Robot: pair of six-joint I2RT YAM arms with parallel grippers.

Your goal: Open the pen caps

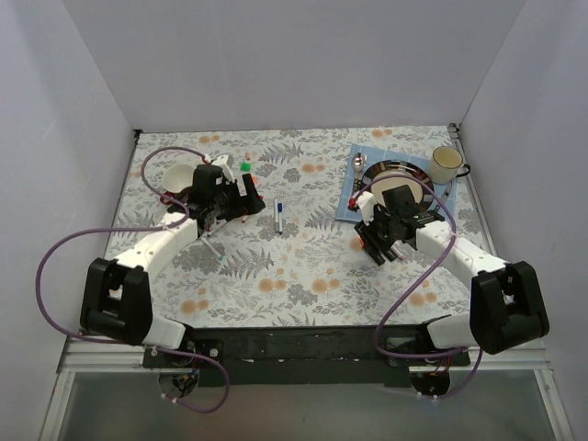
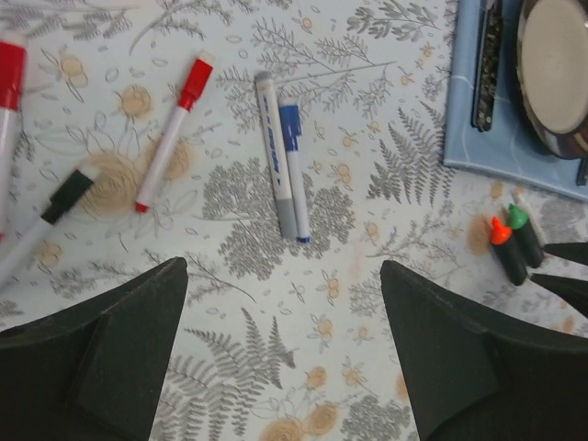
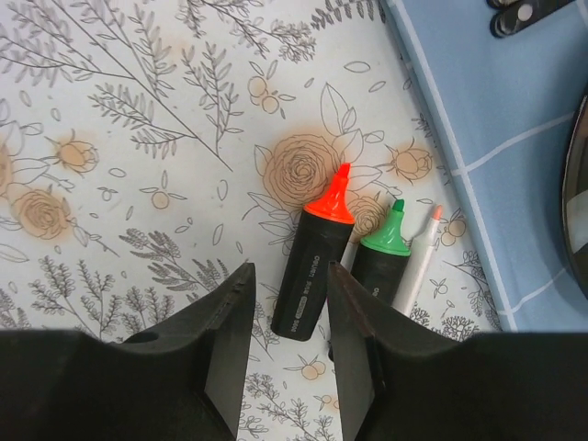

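Seen from above, the left pincer and the right pincer both hang low over the flowered worktop. A blue pen lies between them.

In the left wrist view, the left pincer stands spread wide and holds nothing. Straight ahead of it the blue pen, its blue cap on, lies against a grey-ended pen. Ahead to its left lie a marker with its red cap on and another with a black cap. Off to its right are an orange marker and a green marker.

In the right wrist view, the right pincer is partly spread, its fingers either side of the orange marker's back end. Worktop shows between one finger and the barrel, so it pinches nothing. Both markers' tips are bare and point away from the pincer.
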